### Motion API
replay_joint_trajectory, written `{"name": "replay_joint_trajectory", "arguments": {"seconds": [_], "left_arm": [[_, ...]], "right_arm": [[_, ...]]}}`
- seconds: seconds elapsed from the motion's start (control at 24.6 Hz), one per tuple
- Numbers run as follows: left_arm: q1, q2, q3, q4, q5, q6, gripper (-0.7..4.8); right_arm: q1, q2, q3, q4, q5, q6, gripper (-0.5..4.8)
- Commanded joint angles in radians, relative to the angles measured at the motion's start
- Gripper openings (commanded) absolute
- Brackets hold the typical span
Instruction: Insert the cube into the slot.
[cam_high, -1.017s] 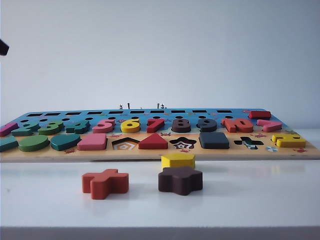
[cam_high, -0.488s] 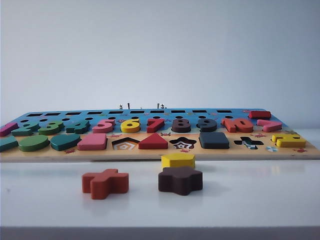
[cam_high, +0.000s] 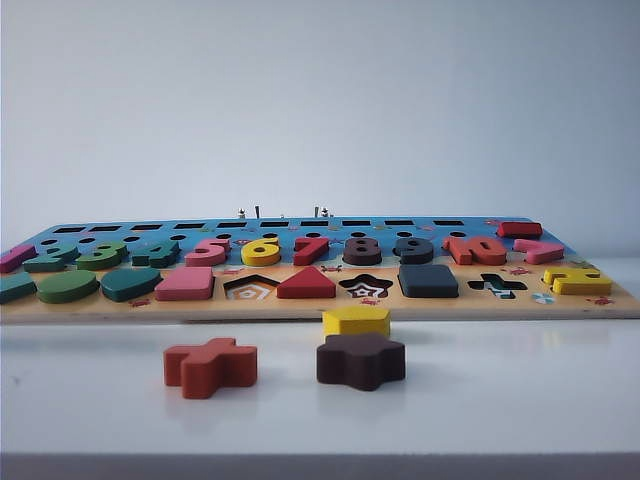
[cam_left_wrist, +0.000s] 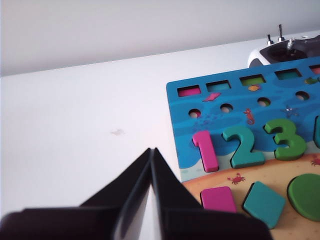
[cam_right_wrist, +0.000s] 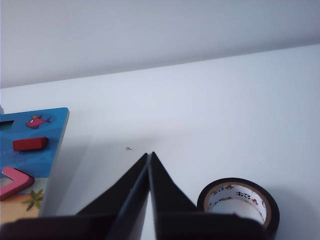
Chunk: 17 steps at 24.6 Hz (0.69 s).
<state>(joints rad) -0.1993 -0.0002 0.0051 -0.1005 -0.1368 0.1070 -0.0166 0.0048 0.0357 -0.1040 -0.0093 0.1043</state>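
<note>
The cube (cam_high: 428, 280), a flat dark navy square block, lies sunk into the wooden puzzle board (cam_high: 300, 309) in its front row, between the star cut-out (cam_high: 366, 287) and the cross cut-out (cam_high: 497, 285). It fills the slot, whose floor is hidden beneath it. Neither gripper shows in the exterior view. My left gripper (cam_left_wrist: 151, 150) is shut and empty above the white table, beside the board's corner with the pink 1 (cam_left_wrist: 205, 150). My right gripper (cam_right_wrist: 149, 154) is shut and empty over bare table, off the board's other end (cam_right_wrist: 50, 125).
Three loose pieces lie in front of the board: a yellow block (cam_high: 356, 321), a dark brown star (cam_high: 361, 361) and an orange cross (cam_high: 210, 366). A black tape roll (cam_right_wrist: 239, 200) sits close to the right gripper. A grey controller (cam_left_wrist: 285, 50) stands behind the board.
A dark tip that showed at the exterior view's upper left edge has left the picture. The cube and the loose pieces have not moved.
</note>
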Motion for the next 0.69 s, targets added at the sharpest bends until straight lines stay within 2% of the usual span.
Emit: {"name": "replay_joint_trajectory", "arguments": {"seconds": [0.04,0.69], "left_arm": [[0.034,0.001,0.004,0.018,0.002,-0.003,0.2],[0.047,0.001,0.004,0.017,0.001,-0.003,0.2]], "right_arm": [[0.0,-0.002,-0.024,0.013,0.006,-0.004,-0.07],[0.0,-0.002,-0.027,-0.08,0.013,-0.03,-0.04]]}}
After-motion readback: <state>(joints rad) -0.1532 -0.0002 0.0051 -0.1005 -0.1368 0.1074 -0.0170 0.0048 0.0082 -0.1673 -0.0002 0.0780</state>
